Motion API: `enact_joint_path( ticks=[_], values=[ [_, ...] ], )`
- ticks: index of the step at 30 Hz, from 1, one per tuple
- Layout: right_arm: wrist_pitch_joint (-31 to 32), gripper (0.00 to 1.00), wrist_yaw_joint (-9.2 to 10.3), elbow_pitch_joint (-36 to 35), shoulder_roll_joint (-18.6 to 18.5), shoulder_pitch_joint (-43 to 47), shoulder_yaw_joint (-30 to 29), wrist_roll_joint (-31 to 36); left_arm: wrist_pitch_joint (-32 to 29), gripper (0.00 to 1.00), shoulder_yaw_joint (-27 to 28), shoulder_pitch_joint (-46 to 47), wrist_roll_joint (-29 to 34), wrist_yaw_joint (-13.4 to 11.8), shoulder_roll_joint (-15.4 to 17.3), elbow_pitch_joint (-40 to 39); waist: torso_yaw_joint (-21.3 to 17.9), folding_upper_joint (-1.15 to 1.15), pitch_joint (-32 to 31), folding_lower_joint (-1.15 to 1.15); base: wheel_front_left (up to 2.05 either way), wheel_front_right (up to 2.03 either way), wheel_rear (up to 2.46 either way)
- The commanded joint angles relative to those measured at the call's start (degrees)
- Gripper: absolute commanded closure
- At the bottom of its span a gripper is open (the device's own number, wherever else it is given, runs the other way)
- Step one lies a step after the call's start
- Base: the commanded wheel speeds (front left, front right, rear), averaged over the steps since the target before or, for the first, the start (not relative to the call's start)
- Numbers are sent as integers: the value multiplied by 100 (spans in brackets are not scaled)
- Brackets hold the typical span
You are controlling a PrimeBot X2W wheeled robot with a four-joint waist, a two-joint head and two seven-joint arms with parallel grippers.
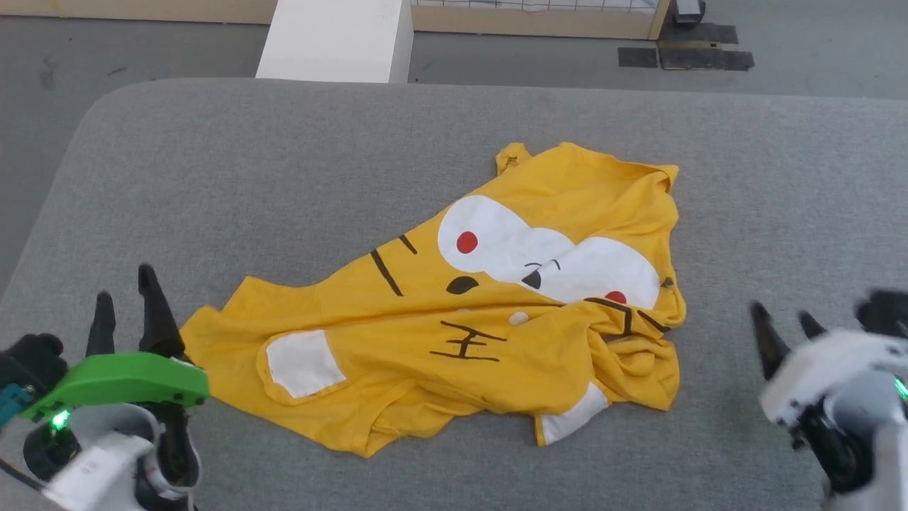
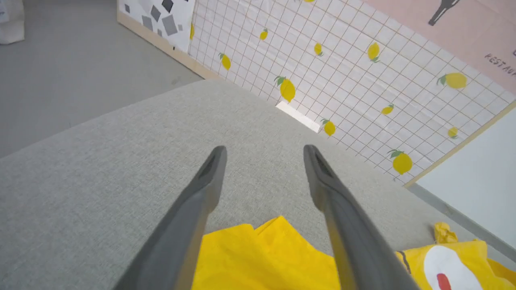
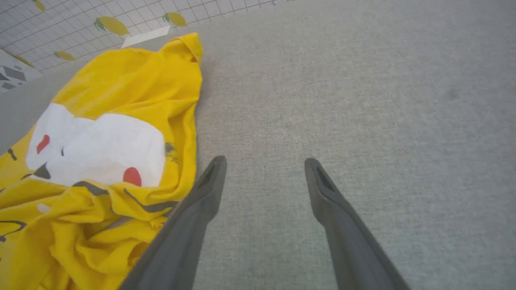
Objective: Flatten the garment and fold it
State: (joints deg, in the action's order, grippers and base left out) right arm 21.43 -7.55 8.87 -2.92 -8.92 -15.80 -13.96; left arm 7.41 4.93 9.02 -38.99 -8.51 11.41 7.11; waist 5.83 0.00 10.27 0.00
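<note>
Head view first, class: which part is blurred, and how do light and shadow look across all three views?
Head view: the right gripper is smeared, while the T-shirt is crisp under soft, even light. Left wrist view: the left gripper looks sharp, with no glare. Right wrist view: faint shadows sit in the T-shirt's folds.

Head cam looks down from up high over most of the grey pad [image 1: 213, 177]. Both wrist cams sit low and close, skimming across it, left one toward the lemon wall [image 2: 342, 72]. All three share the yellow shirt [image 1: 496, 284]
</note>
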Motion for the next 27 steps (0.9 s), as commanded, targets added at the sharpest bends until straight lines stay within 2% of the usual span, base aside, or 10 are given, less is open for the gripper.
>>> enact_joint_path(
  ticks=[1, 6, 12, 18, 19, 20, 21, 27],
  values=[
    [131, 0, 6, -46, 4, -226, 174, 85, 237, 0, -82, -91, 229, 39, 26, -50, -5, 0, 26, 0, 0, 0, 0],
    [811, 0, 6, 184, -220, -870, 1096, 365, 603, 0, -466, -451, 896, -21, -48, -145, 61, 0, 151, 0, 0, 0, 0],
    [2018, 0, 6, 894, -685, -1315, 1949, 730, 691, 0, -602, -483, 998, -17, -274, -55, 371, 0, 308, 0, 0, 0, 0],
    [2295, 0, 6, 1260, -1040, -1516, 2357, 731, 729, 0, -630, -352, 1002, 1, -448, 14, 750, 0, 465, 0, 0, 0, 0],
    [2350, 10, 6, 1321, -1111, -1545, 2436, 696, 733, 0, -651, -346, 1008, 16, -468, 38, 812, 0, 479, 0, 0, 0, 0],
    [2350, 64, 6, 1338, -1161, -1585, 2489, 635, 736, 0, -666, -334, 1016, 32, -483, 47, 866, 0, 492, 0, 0, 0, 0],
    [2325, 100, 6, 1350, -1222, -1660, 2530, 561, 739, 0, -678, -325, 1031, 48, -494, 62, 916, 0, 503, 0, 0, 0, 0],
    [2191, 100, 6, 1503, -1549, -2611, 2492, 405, 749, 0, -805, -240, 1085, 141, -568, 161, 1169, 0, 605, 0, 0, 0, 0]
  ],
)
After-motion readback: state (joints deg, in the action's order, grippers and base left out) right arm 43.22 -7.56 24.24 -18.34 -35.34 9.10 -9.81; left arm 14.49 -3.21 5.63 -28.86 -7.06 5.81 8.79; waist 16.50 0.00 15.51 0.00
